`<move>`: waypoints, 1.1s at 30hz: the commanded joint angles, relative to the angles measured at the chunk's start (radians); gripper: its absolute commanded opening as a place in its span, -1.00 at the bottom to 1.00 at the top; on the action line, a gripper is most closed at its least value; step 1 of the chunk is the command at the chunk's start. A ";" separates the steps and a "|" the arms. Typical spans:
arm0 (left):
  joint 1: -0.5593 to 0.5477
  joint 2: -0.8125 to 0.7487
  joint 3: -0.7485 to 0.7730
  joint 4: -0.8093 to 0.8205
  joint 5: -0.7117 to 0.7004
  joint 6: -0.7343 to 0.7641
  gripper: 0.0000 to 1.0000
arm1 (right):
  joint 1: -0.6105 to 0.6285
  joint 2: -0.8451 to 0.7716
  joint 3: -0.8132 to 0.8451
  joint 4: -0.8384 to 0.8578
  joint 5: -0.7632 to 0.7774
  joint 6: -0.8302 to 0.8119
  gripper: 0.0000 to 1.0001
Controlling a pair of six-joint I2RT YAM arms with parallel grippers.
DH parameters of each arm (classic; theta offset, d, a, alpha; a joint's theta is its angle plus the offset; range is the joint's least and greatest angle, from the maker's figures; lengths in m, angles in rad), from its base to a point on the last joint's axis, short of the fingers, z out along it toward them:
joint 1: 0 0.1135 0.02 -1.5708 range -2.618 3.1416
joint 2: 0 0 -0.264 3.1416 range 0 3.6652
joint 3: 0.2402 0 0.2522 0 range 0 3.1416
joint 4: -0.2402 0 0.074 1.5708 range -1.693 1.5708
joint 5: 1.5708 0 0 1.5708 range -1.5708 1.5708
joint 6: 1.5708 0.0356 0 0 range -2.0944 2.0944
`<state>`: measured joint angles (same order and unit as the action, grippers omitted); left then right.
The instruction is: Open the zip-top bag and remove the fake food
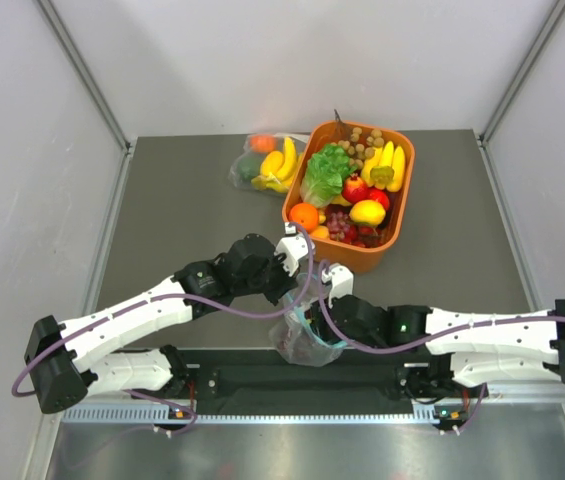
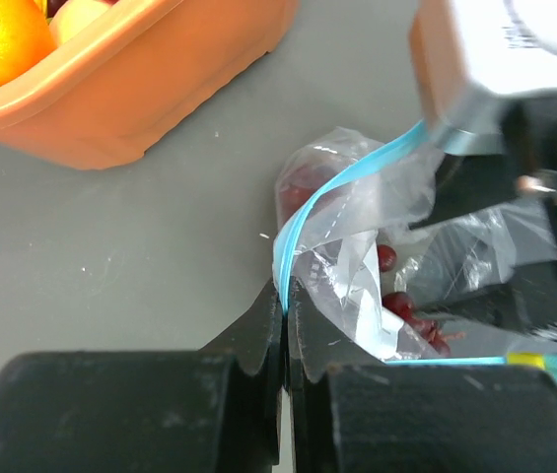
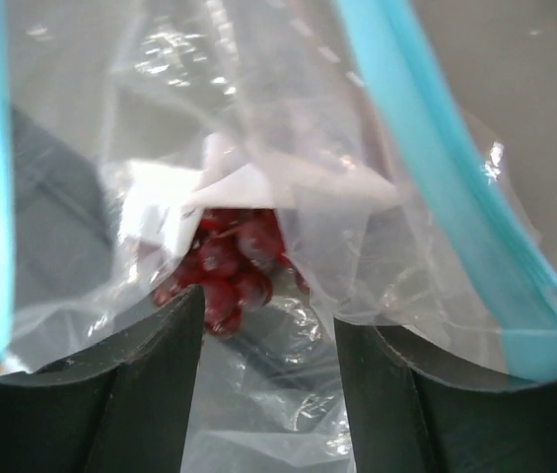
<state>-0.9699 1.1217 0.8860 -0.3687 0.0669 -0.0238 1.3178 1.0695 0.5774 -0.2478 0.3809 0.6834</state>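
Observation:
The zip-top bag stands crumpled at the table's near edge, between my two grippers. My left gripper is shut on its teal-blue zip strip, pinching one lip of the mouth. The mouth gapes, and my right gripper is inside it, fingers apart, with clear plastic around and under them. The fake food in the bag is a dark red grape bunch, lying just past the right fingertips and nearest the left one. The same grapes show through the plastic in the left wrist view.
An orange basket full of plastic fruit and lettuce stands behind the arms, and its corner lies near the left gripper. A second clear bag with bananas lies left of the basket. Grey walls close in both sides.

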 commanded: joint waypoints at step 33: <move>0.005 0.012 0.018 0.028 -0.016 0.015 -0.99 | 0.061 0.035 0.124 -0.002 -0.154 -0.087 -0.08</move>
<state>-0.9695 1.1263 0.8860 -0.3691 0.0631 -0.0238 1.3605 1.0725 0.6884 -0.2768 0.2569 0.5900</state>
